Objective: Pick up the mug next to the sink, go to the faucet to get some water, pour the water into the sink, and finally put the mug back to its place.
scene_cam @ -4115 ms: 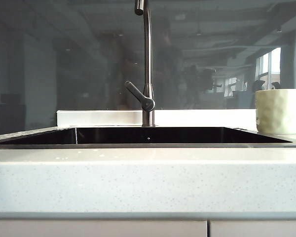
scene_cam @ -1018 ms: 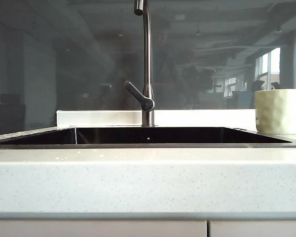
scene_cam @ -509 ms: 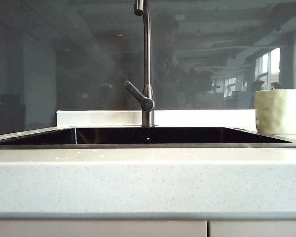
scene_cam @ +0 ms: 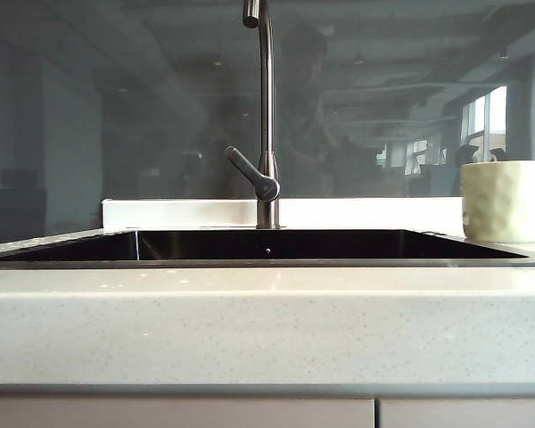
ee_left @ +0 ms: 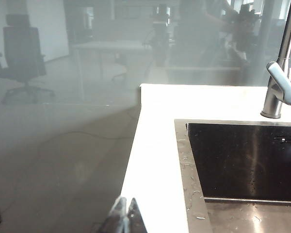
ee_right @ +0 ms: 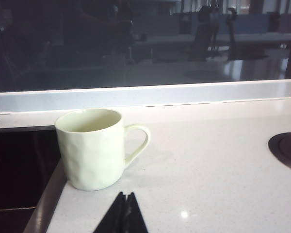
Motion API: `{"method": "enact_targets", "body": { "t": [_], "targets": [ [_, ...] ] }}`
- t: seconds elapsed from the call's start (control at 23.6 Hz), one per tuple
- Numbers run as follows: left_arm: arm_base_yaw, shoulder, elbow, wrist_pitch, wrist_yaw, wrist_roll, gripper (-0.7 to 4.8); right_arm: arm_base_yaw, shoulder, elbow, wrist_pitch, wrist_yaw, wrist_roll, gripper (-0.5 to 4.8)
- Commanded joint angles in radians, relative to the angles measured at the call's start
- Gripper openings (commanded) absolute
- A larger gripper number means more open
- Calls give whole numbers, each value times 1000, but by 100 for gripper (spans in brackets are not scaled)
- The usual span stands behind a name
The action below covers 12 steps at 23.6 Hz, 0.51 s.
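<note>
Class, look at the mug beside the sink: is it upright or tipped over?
Upright. The mug stands on its base on the countertop at the sink's edge, its opening facing up and handle to the side.

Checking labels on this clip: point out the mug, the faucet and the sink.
mug point(ee_right: 92, 153): right wrist view, front of its body.
faucet point(scene_cam: 267, 107): exterior view, upright stem.
sink point(ee_left: 247, 160): left wrist view, dark inner wall.

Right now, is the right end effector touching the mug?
Apart. The right wrist view shows bare countertop between the shut right end effector and the base of the mug, which stands upright beside the sink.
</note>
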<state>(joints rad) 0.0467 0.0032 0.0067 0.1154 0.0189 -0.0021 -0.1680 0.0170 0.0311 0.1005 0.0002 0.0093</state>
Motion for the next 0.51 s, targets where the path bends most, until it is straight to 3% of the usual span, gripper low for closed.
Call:
{"method": "enact_targets", "body": {
  "t": [0.04,0.51],
  "targets": [
    [2,1,3,11,4,-6,-3,0,-19,-5,-14,5,-40,-9],
    [2,1,3,9,4,-6,-3,97,-19,-30,-15,5,17,-9]
  ]
}}
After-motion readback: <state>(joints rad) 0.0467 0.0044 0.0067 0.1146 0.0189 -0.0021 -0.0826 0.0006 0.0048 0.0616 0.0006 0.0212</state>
